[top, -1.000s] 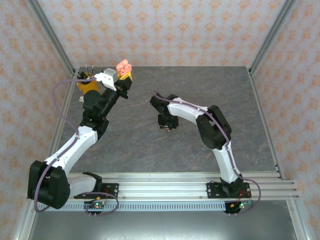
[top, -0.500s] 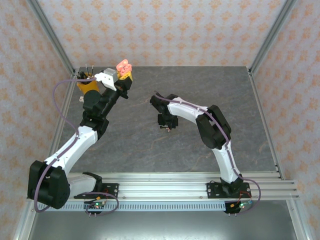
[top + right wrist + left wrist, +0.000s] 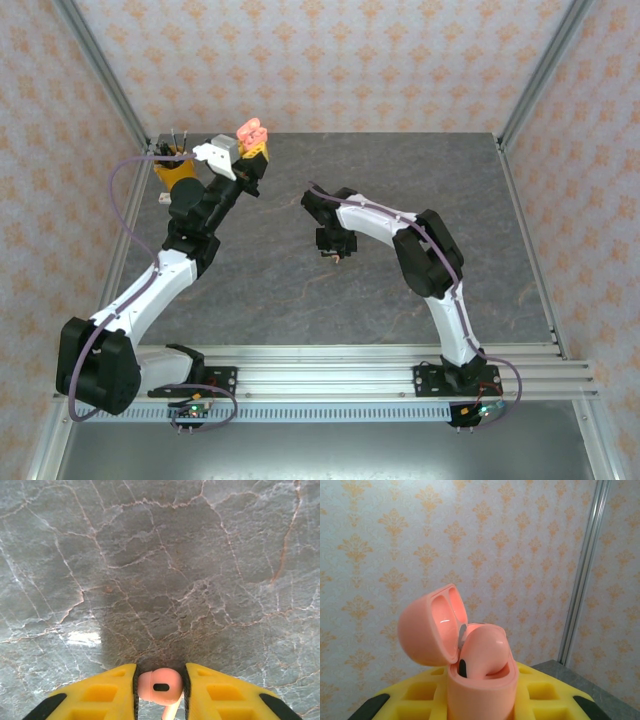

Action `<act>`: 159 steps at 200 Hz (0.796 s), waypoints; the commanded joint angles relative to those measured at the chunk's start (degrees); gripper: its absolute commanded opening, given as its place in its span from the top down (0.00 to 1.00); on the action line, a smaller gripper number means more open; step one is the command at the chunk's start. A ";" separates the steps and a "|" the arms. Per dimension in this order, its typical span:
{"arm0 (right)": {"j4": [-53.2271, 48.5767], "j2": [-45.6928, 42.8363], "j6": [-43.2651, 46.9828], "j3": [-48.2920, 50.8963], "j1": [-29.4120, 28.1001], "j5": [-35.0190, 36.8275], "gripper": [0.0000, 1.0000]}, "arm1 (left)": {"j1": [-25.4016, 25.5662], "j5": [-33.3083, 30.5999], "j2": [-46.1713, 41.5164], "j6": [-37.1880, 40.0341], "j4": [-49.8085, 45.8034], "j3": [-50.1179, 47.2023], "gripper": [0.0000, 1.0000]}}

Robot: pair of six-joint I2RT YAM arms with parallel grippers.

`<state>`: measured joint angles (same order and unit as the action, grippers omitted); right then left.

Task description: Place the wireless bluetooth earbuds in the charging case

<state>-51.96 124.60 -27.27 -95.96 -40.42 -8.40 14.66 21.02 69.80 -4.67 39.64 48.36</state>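
My left gripper (image 3: 248,158) is raised at the back left and is shut on a coral-pink charging case (image 3: 251,131) with its lid open. In the left wrist view the case (image 3: 479,692) stands upright between the yellow fingers (image 3: 417,697). Its lid (image 3: 427,630) is swung back to the left, and one coral-pink earbud (image 3: 487,647) sits in the case. Low over the middle of the table, my right gripper (image 3: 335,254) points down. Its yellow fingers (image 3: 100,695) press on both sides of a second coral-pink earbud (image 3: 160,686), whose stem hangs below.
An orange cup (image 3: 172,170) with pens stands at the back left corner, close behind my left arm, with a small white item (image 3: 163,198) on the table beside it. Grey marble table (image 3: 400,180) runs to metal frame posts (image 3: 545,70) and patterned walls.
The right gripper's fingers have closed in on the coral-pink earbud. The left gripper has shifted the open case slightly to the right. Both arms otherwise stay in place.
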 commanded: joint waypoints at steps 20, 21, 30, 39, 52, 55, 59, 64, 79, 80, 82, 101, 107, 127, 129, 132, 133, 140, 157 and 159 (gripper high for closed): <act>0.55 -2.49 0.51 2.97 1.27 4.33 0.73 | 0.65 1.01 -0.01 0.32 -0.13 2.46 1.00; 0.50 -2.59 0.53 2.97 1.25 4.34 0.73 | 0.64 0.98 0.03 0.34 -0.15 2.54 1.00; 0.53 -2.88 0.50 3.19 1.25 4.60 0.73 | 0.74 0.98 0.04 0.36 -0.25 2.62 1.00; 0.70 -3.41 0.54 3.47 1.27 4.93 0.73 | 0.81 0.96 0.14 0.45 -0.35 2.73 1.00; 0.97 -4.12 0.53 3.93 1.31 5.53 0.74 | 1.04 0.88 0.07 0.45 -0.31 2.79 1.00; 0.94 -4.33 0.55 4.05 1.31 5.75 0.73 | 1.02 0.88 0.13 0.45 -0.34 2.79 1.00; 0.99 -4.51 0.62 4.15 1.31 5.84 0.73 | 1.04 0.86 0.16 0.45 -0.31 2.81 1.00; 1.03 -4.90 0.61 4.29 1.31 6.02 0.73 | 1.07 0.84 0.24 0.45 -0.38 2.86 1.00; 1.40 -5.99 0.47 4.94 1.31 6.54 0.74 | 1.16 0.87 0.23 0.54 -0.52 3.06 1.00; 1.41 -6.14 0.47 4.97 1.31 6.59 0.74 | 1.16 0.87 0.20 0.54 -0.52 3.06 1.00; 1.49 -6.32 0.53 5.05 1.31 6.70 0.74 | 1.16 0.87 0.21 0.58 -0.66 3.12 1.00; 2.11 -8.24 0.27 5.91 1.31 7.71 0.74 | 1.25 1.02 0.21 0.76 -0.95 3.32 1.00; 2.36 -8.99 0.18 6.19 1.34 8.07 0.74 | 1.31 0.96 0.16 0.80 -1.04 3.40 1.00; 3.42 -11.76 -0.30 7.13 1.40 9.25 0.74 | 1.38 1.45 0.10 0.95 -1.44 3.63 1.00; 3.53 -12.10 -0.28 7.29 1.40 9.38 0.74 | 1.44 1.48 0.01 0.97 -1.46 3.66 1.00; 3.69 -12.58 -0.25 7.42 1.40 9.56 0.74 | 1.44 1.62 0.05 1.06 -1.49 3.67 1.00; 3.79 -12.78 -0.25 7.44 1.36 9.60 0.74 | 1.44 1.59 0.06 1.06 -1.53 3.67 1.00; 4.12 -14.02 -0.42 7.63 1.49 10.08 0.74 | 1.54 1.79 -0.01 1.20 -1.60 3.74 1.00; 4.85 -17.15 -0.56 7.98 1.66 11.30 0.74 | 1.60 2.57 0.09 1.30 -1.78 4.10 1.00; 4.88 -17.60 -0.65 7.94 1.66 11.48 0.74 | 1.60 2.70 0.12 1.32 -1.90 4.15 1.00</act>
<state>-48.53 112.79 -27.20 -88.73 -39.16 -1.21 15.46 21.65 69.91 -4.47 37.76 50.24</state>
